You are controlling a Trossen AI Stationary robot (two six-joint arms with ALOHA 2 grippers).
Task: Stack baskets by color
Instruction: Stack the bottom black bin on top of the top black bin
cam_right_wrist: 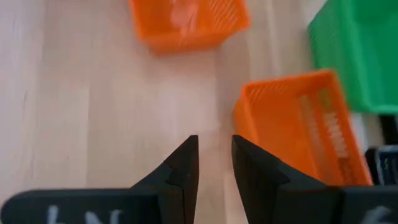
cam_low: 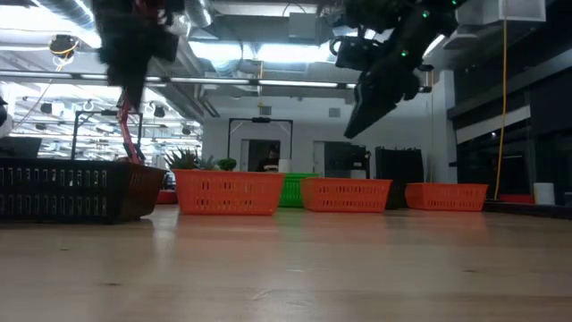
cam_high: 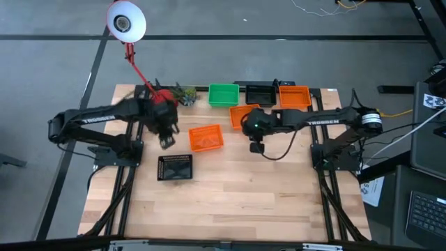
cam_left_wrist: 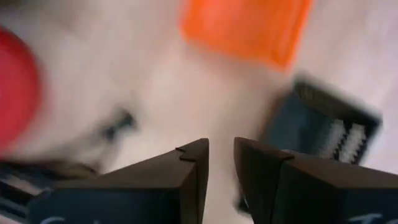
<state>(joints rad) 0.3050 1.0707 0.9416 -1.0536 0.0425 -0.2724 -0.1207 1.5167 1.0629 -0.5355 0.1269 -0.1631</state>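
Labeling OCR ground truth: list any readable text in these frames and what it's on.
"TROSSEN": on the left arm, high view.
"TROSSEN": on the right arm, high view.
White lettering on the right gripper body, right wrist view: cut off, unreadable.
Baskets: no text.

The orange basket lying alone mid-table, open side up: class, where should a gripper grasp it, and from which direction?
Probably one thin side wall of the orange basket, pinched from straight above: it sits upright, rim exposed, with clear tabletop around it. The right gripper is empty nearby.
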